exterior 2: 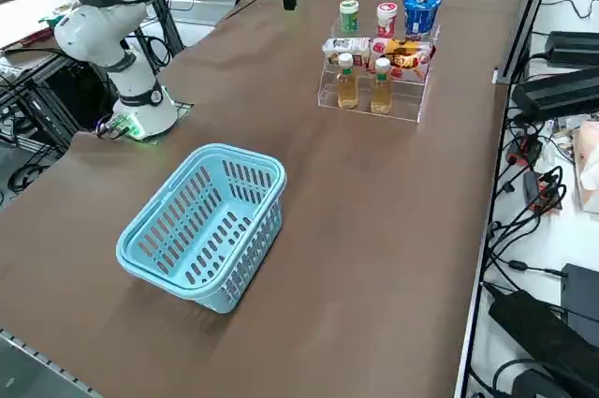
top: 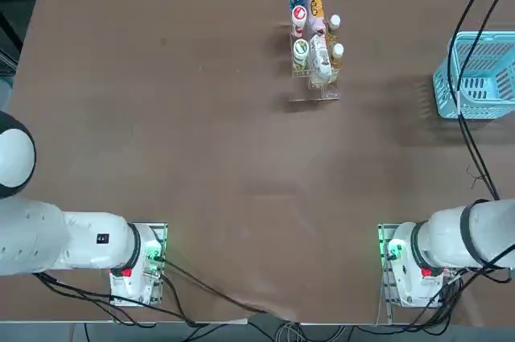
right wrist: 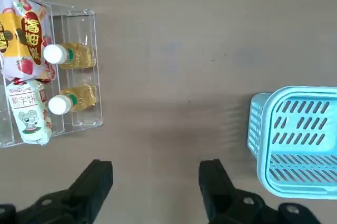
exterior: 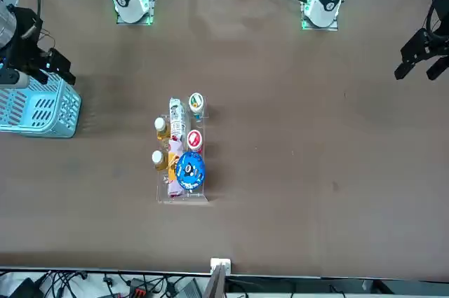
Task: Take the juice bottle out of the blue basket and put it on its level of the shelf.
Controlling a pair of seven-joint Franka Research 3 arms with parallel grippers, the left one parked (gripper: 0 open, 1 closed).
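Right gripper [right wrist: 155, 179]: jaws spread wide, nothing between them; hangs high over bare table, between shelf and basket.
Juice bottle [exterior 2: 382, 85]: two alike stand side by side on the lowest step of the shelf [exterior 2: 372, 108]; which one is the task's cannot be told.
Blue basket [exterior 2: 203, 226]: appears empty; in the top view it sits at 3 o'clock of the shelf, well apart.
Task status: judged not done, bottle not yet placed.
Handling: judged light, rigid, smooth-walled, so somewhat slippery; slim and upright, easily tipped against its neighbour.
Hold point: mid-body below the white cap, jaws across the narrow width.
Snack packets [right wrist: 26, 26]: on the middle step at 9 o'clock of the bottles in the wrist view; printed in Chinese characters, with strawberry and mouse pictures.
Bottle labels: too small to read.
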